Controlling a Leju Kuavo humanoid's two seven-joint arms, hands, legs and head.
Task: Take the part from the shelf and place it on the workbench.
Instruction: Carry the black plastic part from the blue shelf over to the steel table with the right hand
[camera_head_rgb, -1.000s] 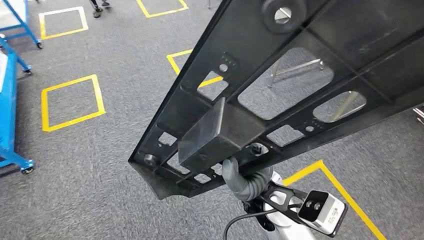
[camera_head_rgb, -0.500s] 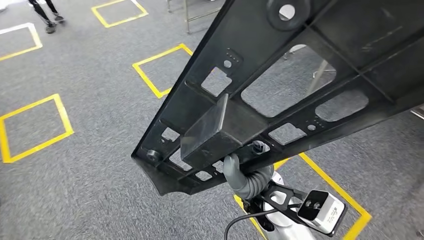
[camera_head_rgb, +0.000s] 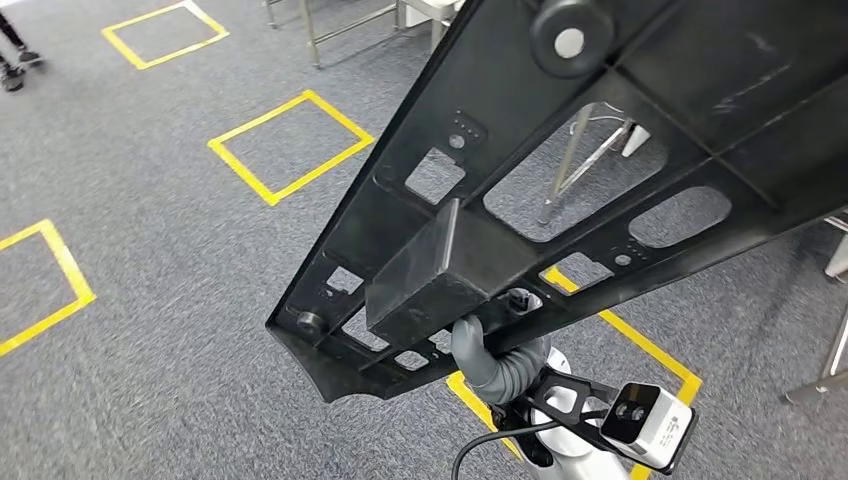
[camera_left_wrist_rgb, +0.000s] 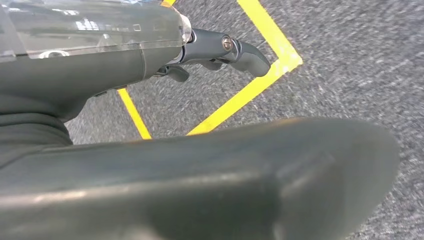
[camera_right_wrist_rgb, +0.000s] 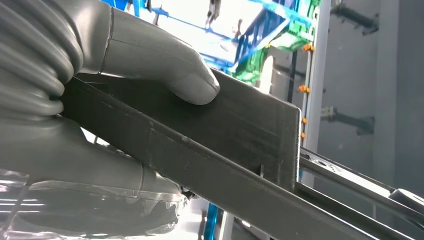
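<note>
A long black part (camera_head_rgb: 600, 150), a ribbed frame with cut-outs and a box-shaped block, stretches from lower centre to the upper right of the head view, high above the floor. My right hand (camera_head_rgb: 492, 358) grips it from below near its lower end. In the right wrist view the thumb (camera_right_wrist_rgb: 170, 65) presses on the block's wall (camera_right_wrist_rgb: 240, 130) while the palm sits under the rail. My left hand (camera_left_wrist_rgb: 100, 70) hangs over the carpet with its fingers (camera_left_wrist_rgb: 235, 50) apart and nothing in it.
Grey carpet carries yellow tape squares (camera_head_rgb: 290, 145). Metal frame legs stand at the top (camera_head_rgb: 340, 25), behind the part's cut-out (camera_head_rgb: 575, 160) and at the right edge (camera_head_rgb: 835, 350). A person's foot (camera_head_rgb: 12, 55) shows at the far left.
The whole floor has slid left in the picture, so the camera has turned right; metal frame legs have come into sight. The part stays held in my right hand the same way.
</note>
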